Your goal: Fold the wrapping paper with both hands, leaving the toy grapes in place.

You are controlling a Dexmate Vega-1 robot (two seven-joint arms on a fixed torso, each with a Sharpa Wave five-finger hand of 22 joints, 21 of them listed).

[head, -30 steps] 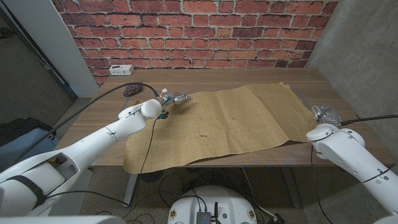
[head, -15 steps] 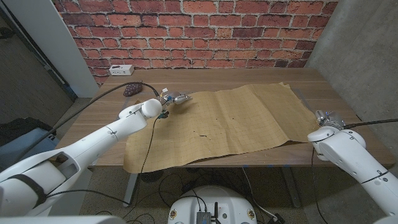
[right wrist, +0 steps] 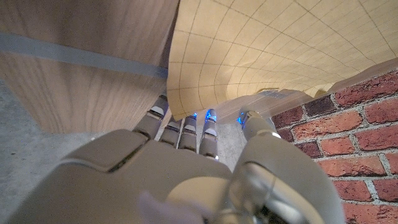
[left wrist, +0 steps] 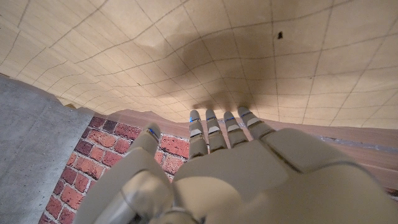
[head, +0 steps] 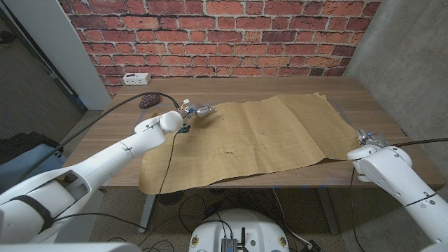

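The tan gridded wrapping paper [head: 259, 136] lies spread over the wooden table [head: 280, 87], its front left corner hanging past the front edge. Dark purple toy grapes [head: 148, 100] sit on bare wood at the back left, off the paper. My left hand [head: 198, 110] hovers at the paper's back left edge; in the left wrist view its fingers [left wrist: 214, 127] stretch out over the paper [left wrist: 186, 50] and hold nothing. My right hand [head: 368, 136] is at the table's right edge, just beyond the paper's right side; its fingertips [right wrist: 186, 124] point at the paper's edge [right wrist: 261, 43], empty.
A white socket box [head: 136, 78] stands at the table's back left by the brick wall. A black cable [head: 119, 108] runs over the left side of the table near the grapes. A strip of blue tape [right wrist: 81, 56] crosses the wood near my right hand.
My right hand has drawn back a little toward the table's front right edge. The left hand, paper and grapes have not moved.
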